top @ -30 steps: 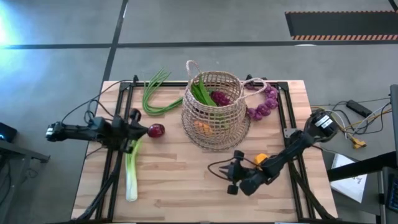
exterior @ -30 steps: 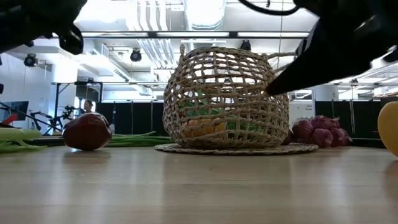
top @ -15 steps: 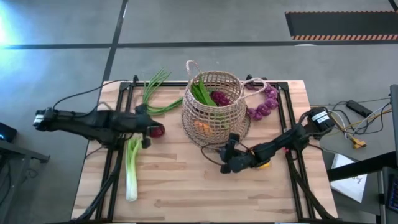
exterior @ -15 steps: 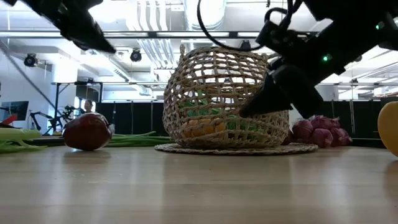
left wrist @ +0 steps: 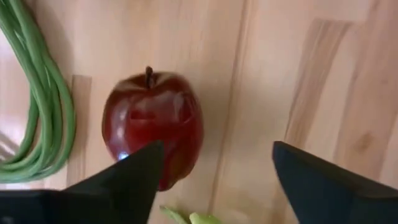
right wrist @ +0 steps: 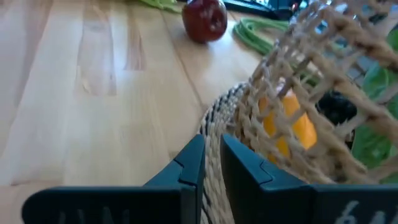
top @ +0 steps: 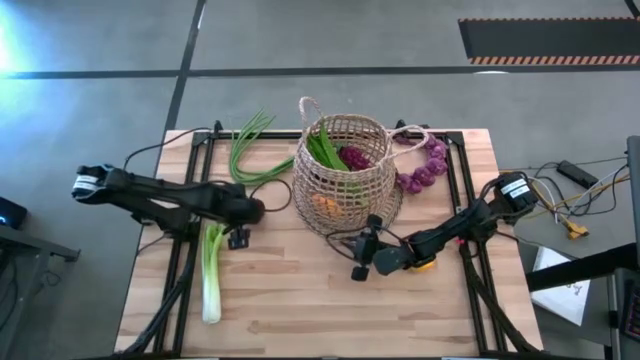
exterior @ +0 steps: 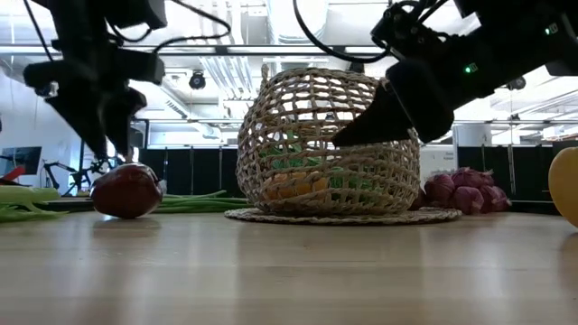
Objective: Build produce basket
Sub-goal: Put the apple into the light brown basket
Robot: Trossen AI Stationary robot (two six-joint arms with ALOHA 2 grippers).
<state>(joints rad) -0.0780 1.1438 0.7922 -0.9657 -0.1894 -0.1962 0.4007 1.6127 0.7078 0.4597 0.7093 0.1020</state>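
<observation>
The basket at table centre already holds greens, grapes and something orange. Outside it lie a leek, stalks, purple onions, a pepper and a red fruit. The left gripper hangs spread open over the fruit, offset to one side. The right gripper, closed, noses the basket's near wall.

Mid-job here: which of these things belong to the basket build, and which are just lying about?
Job: basket, red apple under the open left gripper, leek, green stalks, purple onions, yellow pepper; right gripper shut at the basket's foot.
Lying about: woven disc under the basket, cables and paper beyond the table's right edge.
</observation>
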